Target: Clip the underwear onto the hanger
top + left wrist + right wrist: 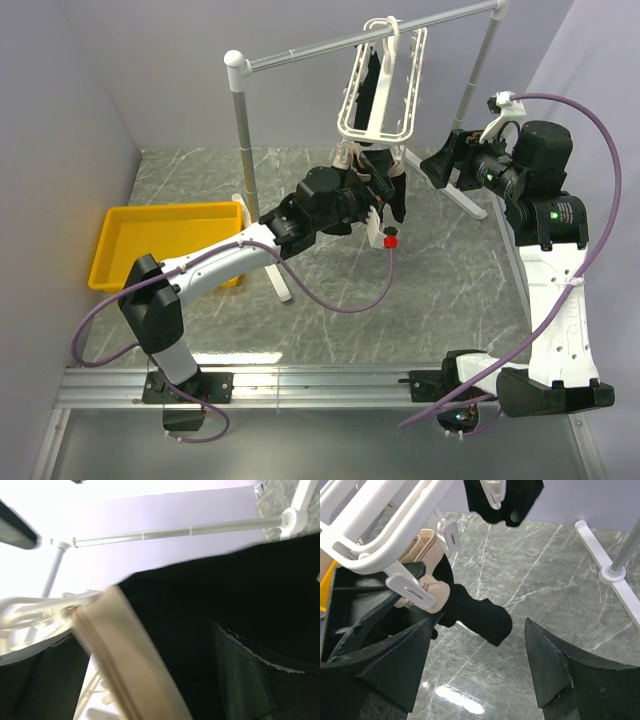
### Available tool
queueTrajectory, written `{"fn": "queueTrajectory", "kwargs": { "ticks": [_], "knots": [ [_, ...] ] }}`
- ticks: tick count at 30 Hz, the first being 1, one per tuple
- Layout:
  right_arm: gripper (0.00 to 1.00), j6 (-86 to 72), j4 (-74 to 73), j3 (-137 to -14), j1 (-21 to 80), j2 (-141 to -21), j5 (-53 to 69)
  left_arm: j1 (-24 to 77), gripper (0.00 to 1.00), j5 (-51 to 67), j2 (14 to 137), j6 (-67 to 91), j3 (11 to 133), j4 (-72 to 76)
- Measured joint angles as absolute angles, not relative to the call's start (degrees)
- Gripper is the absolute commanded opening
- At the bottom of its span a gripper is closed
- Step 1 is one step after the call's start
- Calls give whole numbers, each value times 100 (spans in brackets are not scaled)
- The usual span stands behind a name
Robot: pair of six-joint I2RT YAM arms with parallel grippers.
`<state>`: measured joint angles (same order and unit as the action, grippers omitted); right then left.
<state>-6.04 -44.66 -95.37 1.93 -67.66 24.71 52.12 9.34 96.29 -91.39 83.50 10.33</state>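
Observation:
The white hanger (385, 90) hangs from the rail. Below its lower edge hangs the underwear (397, 200), black with a tan waistband (422, 547). A white clip (412, 591) of the hanger (375, 525) is shut on that band. My left gripper (372, 200) is right at the cloth. Its jaws stand wide apart, with the waistband (125, 655) and black cloth (200, 605) lying between them. My right gripper (480, 675) is open and empty, to the right of the underwear (480, 617) and apart from it.
A smaller all-black garment (505, 497) is clipped higher on the hanger. The grey rail stand (360, 40) has a white foot (605, 570) on the marble table. A yellow bin (165, 240) sits at the left. Walls close in on both sides.

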Motion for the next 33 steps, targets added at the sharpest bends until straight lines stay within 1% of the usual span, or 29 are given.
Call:
{"fn": "queueTrajectory", "kwargs": {
  "ticks": [11,21,26,33],
  "knots": [
    [82,-604,-4466,-9546,193,-6766,2471,5485,99,755,8958,-9142,8123,1076],
    [82,-563,-4519,-9612,193,-6766,2467,5555,99,631,8442,-8901,7852,475],
    [82,-519,-4550,-9647,193,-6759,2469,5651,99,676,8073,-8313,7808,-36],
    [82,-480,-4552,-9647,193,-6761,2462,5653,99,1138,7544,-7022,7811,-722]
  ]
}}
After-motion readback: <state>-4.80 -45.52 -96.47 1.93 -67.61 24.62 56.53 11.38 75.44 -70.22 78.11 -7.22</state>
